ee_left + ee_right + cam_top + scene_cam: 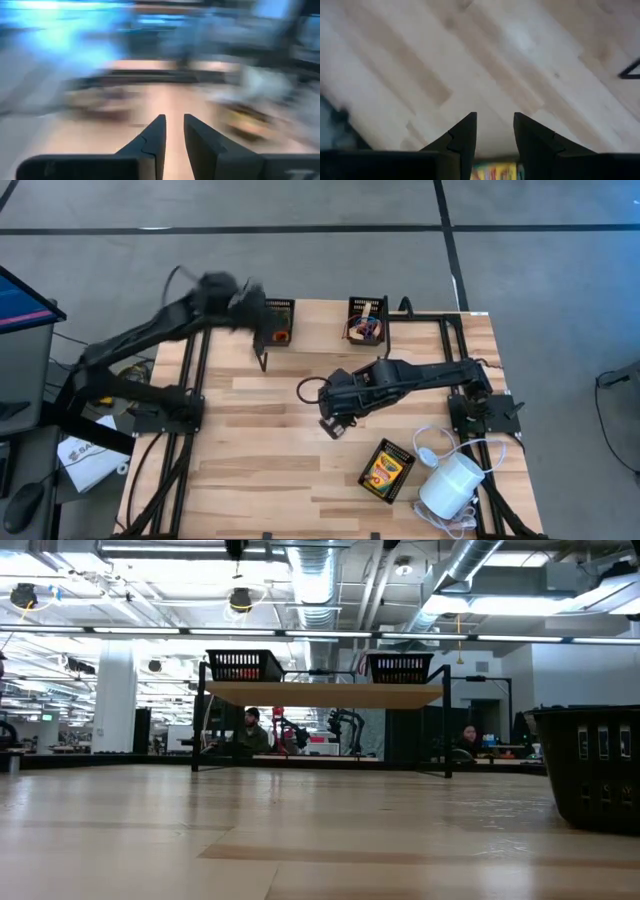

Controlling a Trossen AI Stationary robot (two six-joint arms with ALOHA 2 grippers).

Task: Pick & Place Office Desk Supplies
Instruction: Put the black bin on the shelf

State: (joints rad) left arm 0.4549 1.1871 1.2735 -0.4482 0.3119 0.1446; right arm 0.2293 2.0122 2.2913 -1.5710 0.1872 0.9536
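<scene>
At about 5 o'clock on the table, near the front edge, lies a crayon box, flat, with its long axis running diagonally, roughly from 1 to 7 o'clock. It's yellow with a green band, face up in a black basket. Just at 3 o'clock from it sits a white cylinder with its white cord looping off toward the right arm's base.

Mid-table, the right gripper hangs high over bare wood at about 10 o'clock from the box, arm stretched in flat from the right side. Its fingers stand a little apart with nothing between them, and a sliver of the yellow box shows below them in the wrist view.

Farther back, the left gripper is up in the air by the far edge, pointing mostly sideways next to the left tray. Its fingers have only a narrow gap and hold nothing that I can see.

The left tray has something orange in it; the right tray at 12 o'clock holds a tangle of coloured loops.
</scene>
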